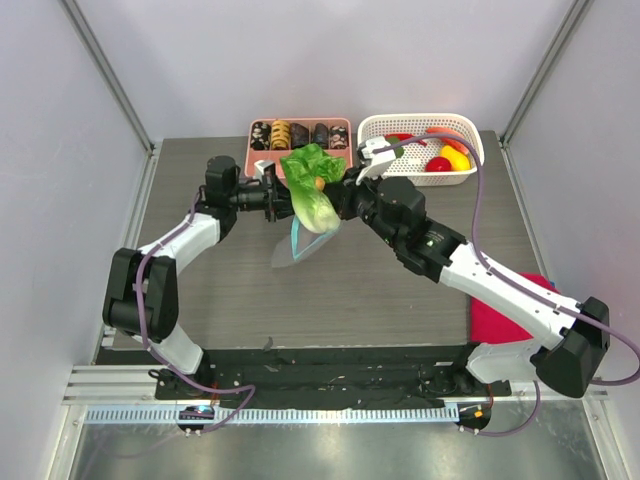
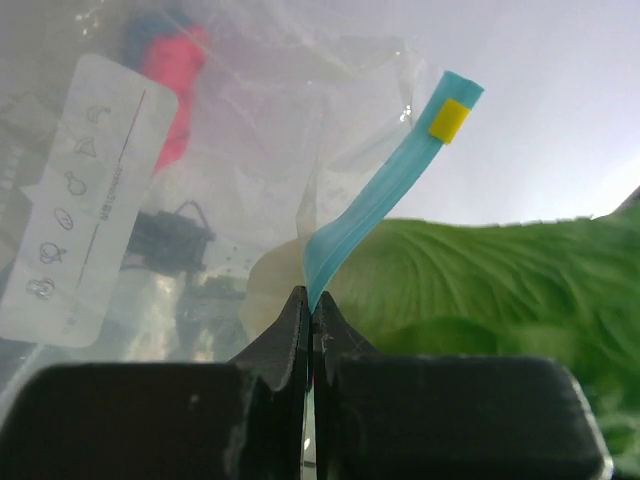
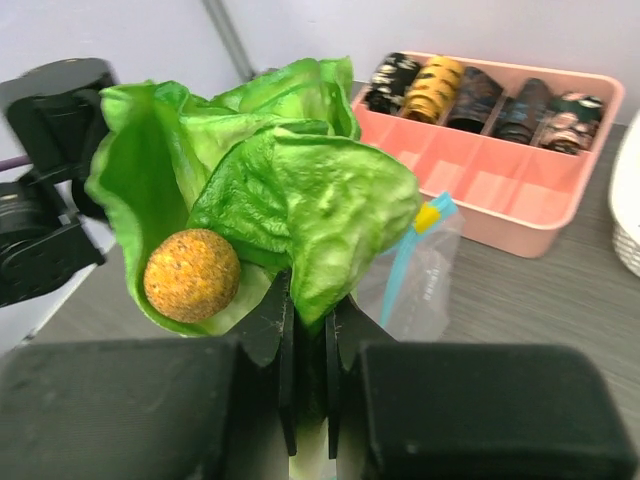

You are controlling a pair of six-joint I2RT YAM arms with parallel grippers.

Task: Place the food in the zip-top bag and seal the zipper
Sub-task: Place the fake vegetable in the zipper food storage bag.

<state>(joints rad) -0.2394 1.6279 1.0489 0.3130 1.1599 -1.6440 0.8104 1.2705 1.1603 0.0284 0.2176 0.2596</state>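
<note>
My left gripper (image 2: 311,300) is shut on the light-blue zipper (image 2: 385,195) of the clear zip-top bag (image 2: 230,150), which hangs above the table (image 1: 296,245); its pale label (image 2: 85,205) faces the left wrist camera. My right gripper (image 3: 310,300) is shut on the green lettuce (image 3: 290,190), held up right beside the bag's top edge (image 1: 312,180). An orange speckled ball (image 3: 191,274) sits in the lettuce leaves. The bag and zipper also show behind the lettuce in the right wrist view (image 3: 425,265). More toy food, red and yellow pieces (image 1: 445,158), lies in the white basket.
A pink compartment tray (image 1: 300,140) with dark roll-shaped pieces stands at the back centre, also in the right wrist view (image 3: 500,170). The white lattice basket (image 1: 420,178) stands at the back right. A red cloth (image 1: 500,315) lies at the right under my right arm.
</note>
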